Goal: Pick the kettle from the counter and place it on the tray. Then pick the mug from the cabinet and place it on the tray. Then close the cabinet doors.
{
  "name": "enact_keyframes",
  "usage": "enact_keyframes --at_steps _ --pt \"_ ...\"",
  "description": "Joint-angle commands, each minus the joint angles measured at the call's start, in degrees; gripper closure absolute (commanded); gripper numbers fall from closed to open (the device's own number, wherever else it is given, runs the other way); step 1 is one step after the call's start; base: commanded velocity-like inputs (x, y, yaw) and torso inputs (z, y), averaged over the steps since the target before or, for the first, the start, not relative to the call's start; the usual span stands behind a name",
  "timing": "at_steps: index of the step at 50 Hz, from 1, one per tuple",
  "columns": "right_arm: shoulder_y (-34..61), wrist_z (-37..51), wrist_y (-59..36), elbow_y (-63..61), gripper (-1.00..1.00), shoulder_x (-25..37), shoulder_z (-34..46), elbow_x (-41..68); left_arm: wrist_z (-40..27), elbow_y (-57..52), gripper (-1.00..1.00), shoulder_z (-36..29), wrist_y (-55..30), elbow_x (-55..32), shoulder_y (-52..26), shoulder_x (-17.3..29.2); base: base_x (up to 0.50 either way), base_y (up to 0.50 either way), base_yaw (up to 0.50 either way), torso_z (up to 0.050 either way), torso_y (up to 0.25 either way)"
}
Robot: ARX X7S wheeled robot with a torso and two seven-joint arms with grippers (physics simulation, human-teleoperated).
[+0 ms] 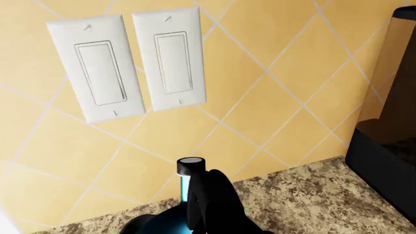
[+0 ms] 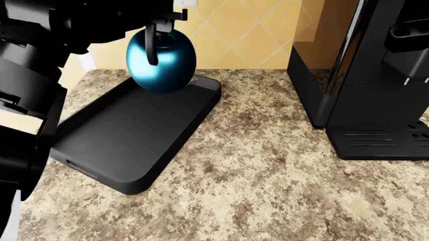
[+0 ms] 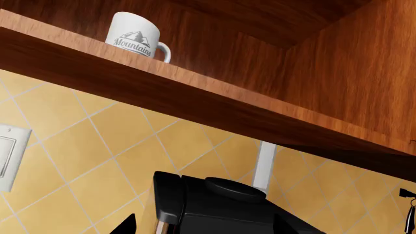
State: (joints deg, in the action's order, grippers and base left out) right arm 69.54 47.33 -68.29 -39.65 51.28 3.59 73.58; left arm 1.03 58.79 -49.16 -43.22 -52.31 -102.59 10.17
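The teal-blue kettle [image 2: 163,63] hangs by its black handle [image 2: 152,47] from my left gripper [image 2: 165,21], which is shut on the handle, over the far end of the black tray [image 2: 127,135]. In the left wrist view the handle [image 1: 209,200] and the teal body [image 1: 162,223] fill the bottom edge. The white mug [image 3: 135,36] with a grey mountain logo stands on the open cabinet's wooden shelf [image 3: 169,92]. My right gripper [image 3: 204,229] is open below it, level with the coffee machine's top. The cabinet doors are out of view.
A tall black coffee machine [image 2: 362,80] stands on the speckled counter [image 2: 268,175] right of the tray; its top [image 3: 221,204] fills the lower right wrist view. Two white wall switches [image 1: 130,66] sit on the yellow tiled wall behind the kettle.
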Motion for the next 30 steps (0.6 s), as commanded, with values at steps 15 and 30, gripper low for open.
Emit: enact_keyframes --at_steps 15,30 --pt "-0.04 0.74 0.09 0.02 -1.00 0.65 0.04 1.04 -4.74 5.99 1.00 0.70 7.95 1.86 3.06 -2.92 0.00 0.00 0.00 0.001 0.001" --pt "1.16 1.37 -0.39 0.22 -1.00 0.43 0.94 1.74 -0.83 14.54 1.00 0.64 13.59 3.31 3.26 -5.71 0.00 0.00 0.00 0.001 0.001"
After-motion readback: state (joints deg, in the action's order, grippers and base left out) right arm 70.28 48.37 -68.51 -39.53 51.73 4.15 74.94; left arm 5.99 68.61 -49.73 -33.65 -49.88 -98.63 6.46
